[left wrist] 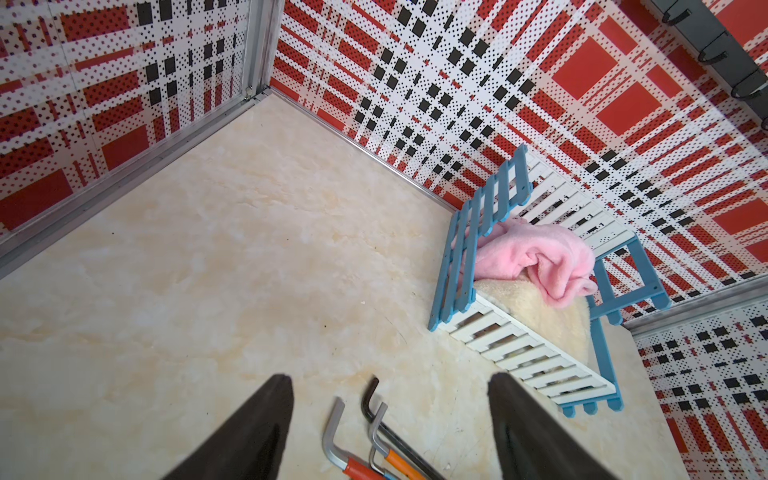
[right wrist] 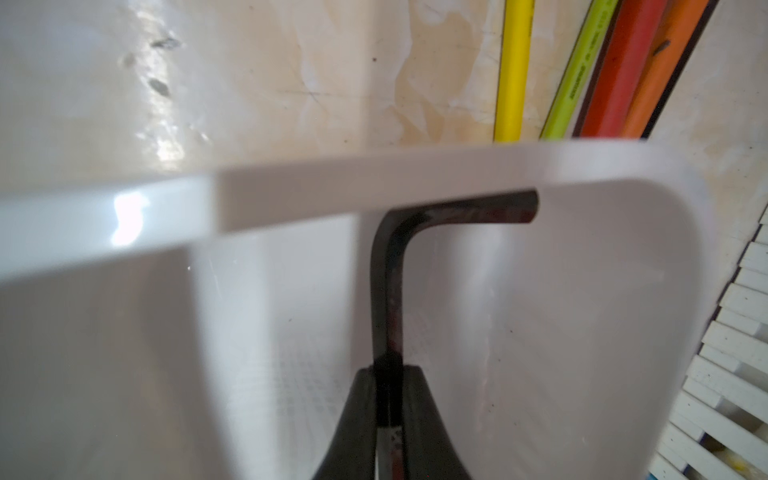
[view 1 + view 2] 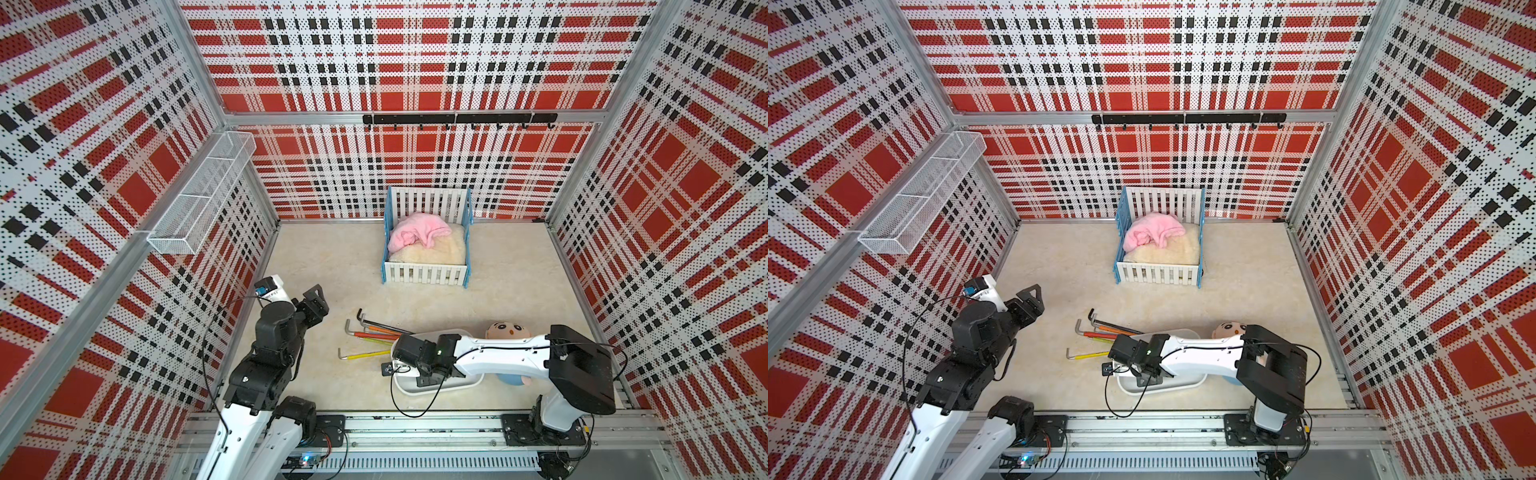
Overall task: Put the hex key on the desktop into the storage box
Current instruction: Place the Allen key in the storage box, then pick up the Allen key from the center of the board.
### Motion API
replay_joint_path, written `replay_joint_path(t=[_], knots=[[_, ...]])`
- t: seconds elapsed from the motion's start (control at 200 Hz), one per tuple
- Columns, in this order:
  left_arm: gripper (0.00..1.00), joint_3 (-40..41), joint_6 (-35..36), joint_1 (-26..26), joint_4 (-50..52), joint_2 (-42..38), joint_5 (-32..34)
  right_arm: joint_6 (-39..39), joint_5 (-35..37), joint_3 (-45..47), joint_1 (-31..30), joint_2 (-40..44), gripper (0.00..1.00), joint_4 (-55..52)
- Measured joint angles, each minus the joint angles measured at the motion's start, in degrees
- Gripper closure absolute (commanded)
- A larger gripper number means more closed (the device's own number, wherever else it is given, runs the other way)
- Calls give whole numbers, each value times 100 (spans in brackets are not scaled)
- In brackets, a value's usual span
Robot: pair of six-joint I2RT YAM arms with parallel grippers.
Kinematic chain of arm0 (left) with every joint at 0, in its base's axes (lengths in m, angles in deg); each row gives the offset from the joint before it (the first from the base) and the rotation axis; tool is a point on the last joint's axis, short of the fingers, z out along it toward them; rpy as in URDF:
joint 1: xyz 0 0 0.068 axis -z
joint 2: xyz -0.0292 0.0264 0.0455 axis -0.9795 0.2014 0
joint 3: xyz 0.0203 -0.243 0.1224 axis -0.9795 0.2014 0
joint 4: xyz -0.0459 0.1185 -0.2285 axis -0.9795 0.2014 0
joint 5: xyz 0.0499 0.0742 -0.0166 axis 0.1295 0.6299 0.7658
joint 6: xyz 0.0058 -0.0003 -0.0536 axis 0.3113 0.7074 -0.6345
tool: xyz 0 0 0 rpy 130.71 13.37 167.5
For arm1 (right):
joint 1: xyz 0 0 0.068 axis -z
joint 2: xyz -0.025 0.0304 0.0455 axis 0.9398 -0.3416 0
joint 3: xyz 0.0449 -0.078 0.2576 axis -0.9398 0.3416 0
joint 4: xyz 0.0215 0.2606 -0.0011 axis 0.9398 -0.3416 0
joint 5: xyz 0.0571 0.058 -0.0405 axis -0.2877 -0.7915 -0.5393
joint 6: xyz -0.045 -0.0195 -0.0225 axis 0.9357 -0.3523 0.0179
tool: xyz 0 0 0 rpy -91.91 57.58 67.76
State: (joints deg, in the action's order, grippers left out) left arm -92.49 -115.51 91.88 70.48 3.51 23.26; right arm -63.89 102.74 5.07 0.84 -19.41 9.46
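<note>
The right gripper (image 2: 388, 374) clamps a black key (image 2: 386, 291) inside the box (image 2: 374, 183).
The box sits near the front edge of the desktop (image 3: 332, 257). The key's bent end is just under the rim by a rounded corner; whether it touches the floor is unclear. The other keys (image 3: 374, 332) lie on the desktop just beside that end. The left gripper (image 1: 389, 376) hangs near the left edge, jaws apart and empty.

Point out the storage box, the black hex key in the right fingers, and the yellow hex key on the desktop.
storage box (image 2: 332, 189): right wrist view, on its rim.
black hex key (image 2: 384, 299): right wrist view, on its long shaft.
yellow hex key (image 3: 368, 354): in a top view, on its yellow sleeve.
</note>
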Motion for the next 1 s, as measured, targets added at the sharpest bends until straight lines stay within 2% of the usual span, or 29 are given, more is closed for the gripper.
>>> replay_joint_path(t=[0.04, 0.2, 0.316, 0.596, 0.767, 0.882, 0.997], knots=[[21, 0, -13, 2, -2, -2, 4, -11, 2, 0, 31, 0, 99, 0], [20, 0, -42, 4, 0, -2, 9, -109, -9, 0, 74, 0, 71, 2], [20, 0, -48, 4, 0, -2, 13, -236, -20, 2, 74, 2, 62, 11], [20, 0, -52, 7, 0, -2, 31, -487, -33, -87, 129, 219, 61, -15], [20, 0, -55, 7, 0, -2, 31, -721, -118, -291, 361, 433, 60, -22], [20, 0, -55, 7, 0, -2, 31, -927, -234, -295, 531, 610, 53, -22], [20, 0, -55, 7, 0, -2, 31, -1167, -376, -382, 793, 730, 54, -31]])
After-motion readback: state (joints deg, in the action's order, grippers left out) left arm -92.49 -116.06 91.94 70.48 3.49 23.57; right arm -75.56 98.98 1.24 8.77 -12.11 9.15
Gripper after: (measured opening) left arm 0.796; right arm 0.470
